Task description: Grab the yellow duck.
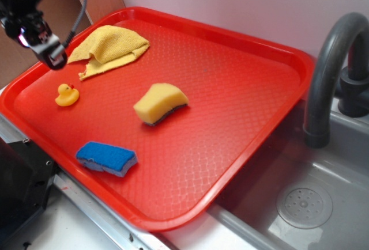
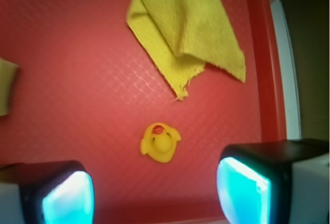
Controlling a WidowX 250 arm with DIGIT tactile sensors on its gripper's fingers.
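Since the yellow duck (image 1: 67, 95) is so tiny and glossy, I'd guess it weighs next to nothing and is squishy hollow rubber or vinyl, so it'll probably want to squirt out sideways if pinched off-centre. Best bet looks like closing on the fat body just below the round head, across the sides, not on the head or the little orange-red beak.

Right now it sits upright on the left part of the red tray (image 1: 248, 106), on its own, with the yellow cloth (image 1: 109, 47) a bit beyond it and the yellow sponge (image 1: 161, 103) off to the side. The tool (image 2: 154, 195) hangs above, wide open and holding nothing; in the wrist view the duck (image 2: 160, 142) sits just ahead of the gap between the two fingers (image 2: 67, 195), roughly centred.

Textures: tray is hard plastic with a pebbled diamond pattern, so decent grip underneath. Cloth is soft terry, folded and rumpled. Yellow sponge is a porous wedge with a dark scrubby base, and the blue sponge (image 1: 107, 158) is a flat rectangle with a paler layer below. Beside the tray there's a grey metal sink (image 1: 323, 215) and a dark curved faucet (image 1: 331, 60).
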